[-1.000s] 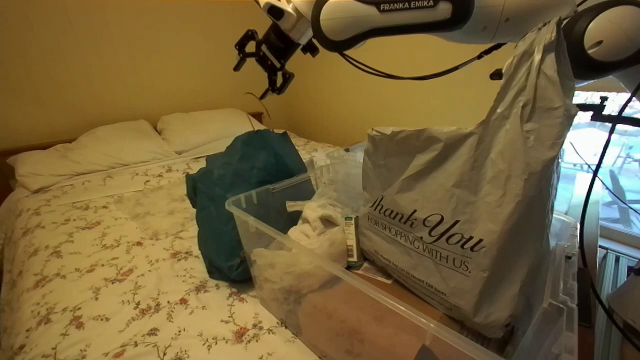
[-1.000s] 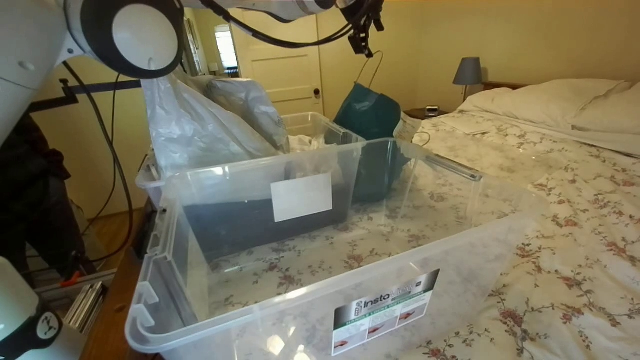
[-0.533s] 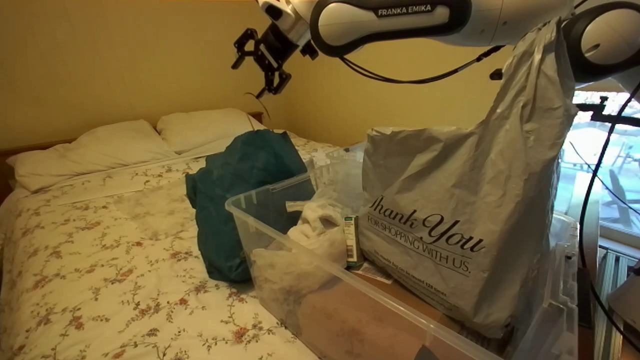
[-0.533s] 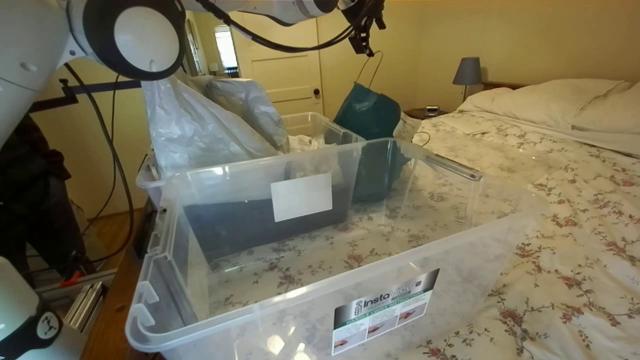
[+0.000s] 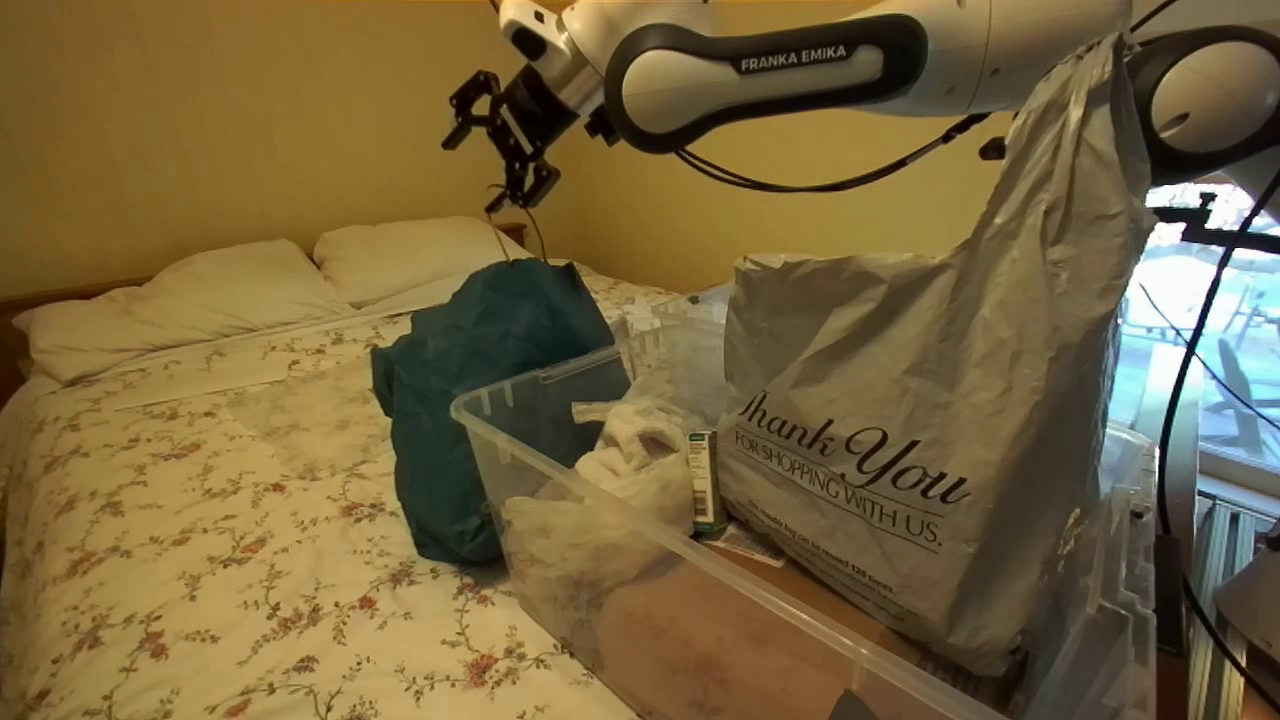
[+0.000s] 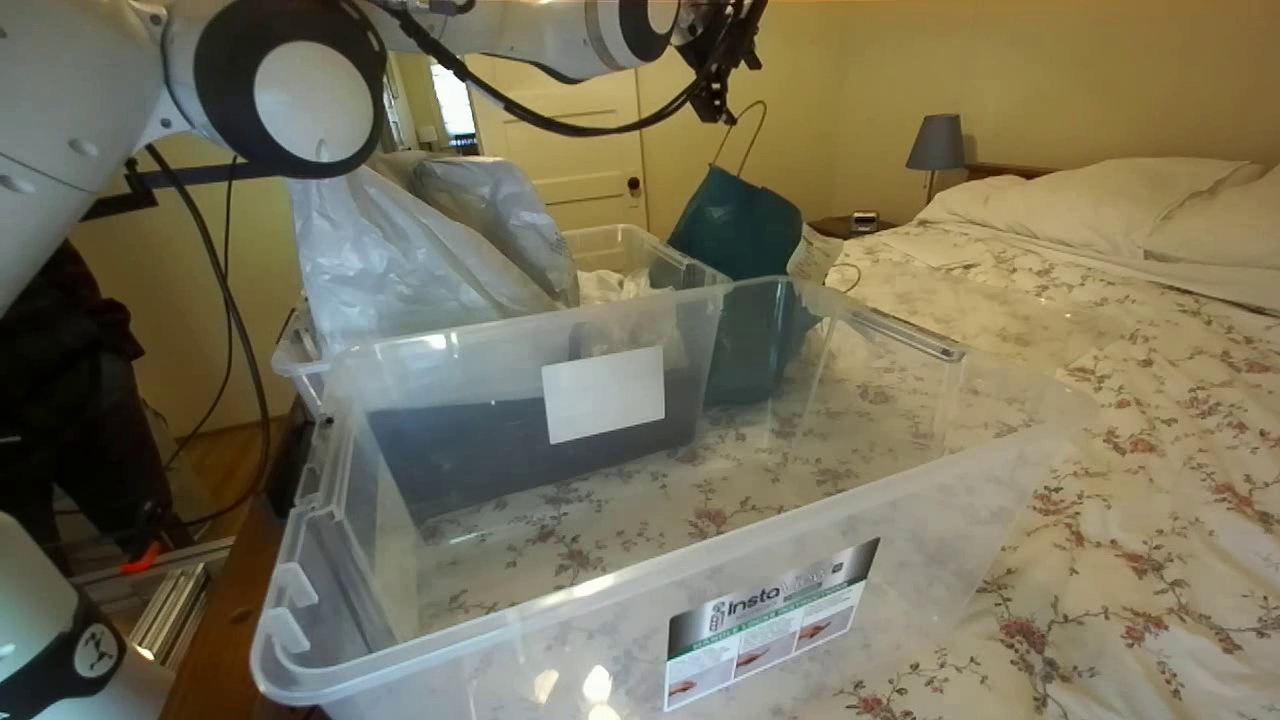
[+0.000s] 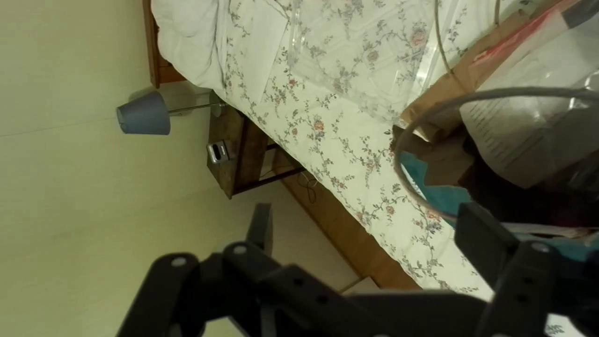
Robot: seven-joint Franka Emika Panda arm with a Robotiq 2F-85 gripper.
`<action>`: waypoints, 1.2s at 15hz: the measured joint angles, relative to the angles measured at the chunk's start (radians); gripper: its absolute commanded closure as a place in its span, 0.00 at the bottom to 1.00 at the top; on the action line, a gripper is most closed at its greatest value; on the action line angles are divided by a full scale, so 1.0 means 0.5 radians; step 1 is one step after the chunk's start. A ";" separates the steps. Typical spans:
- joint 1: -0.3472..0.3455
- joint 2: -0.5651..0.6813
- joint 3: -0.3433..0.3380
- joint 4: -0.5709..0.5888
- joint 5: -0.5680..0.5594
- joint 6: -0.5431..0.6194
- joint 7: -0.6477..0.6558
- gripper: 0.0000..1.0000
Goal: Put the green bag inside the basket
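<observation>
With the pincer (image 5: 470, 178) spread wide, tbh coming in off-center could just knock that skinny handle (image 7: 398, 154) aside and miss the teal shopping bag (image 5: 470, 400) (standing just outside the clear plastic bin (image 5: 780, 603)).

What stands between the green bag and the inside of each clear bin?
The end wall of the bin holding the grey bag: the green bag stands outside, beside it. For the front bin in an exterior view, its far wall; the green bag shows through it. It probably must be lifted over.
</observation>
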 measured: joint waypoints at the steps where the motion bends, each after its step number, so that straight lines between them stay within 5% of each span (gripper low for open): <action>1: 0.012 0.019 -0.027 0.000 -0.006 0.078 0.003 0.00; 5: 0.058 0.092 -0.147 0.001 -0.040 0.333 0.004 0.00; 12: 0.046 0.025 -0.170 0.001 -0.044 0.131 -0.188 0.00; 18: 0.083 0.061 -0.266 0.001 -0.054 0.166 -0.090 0.00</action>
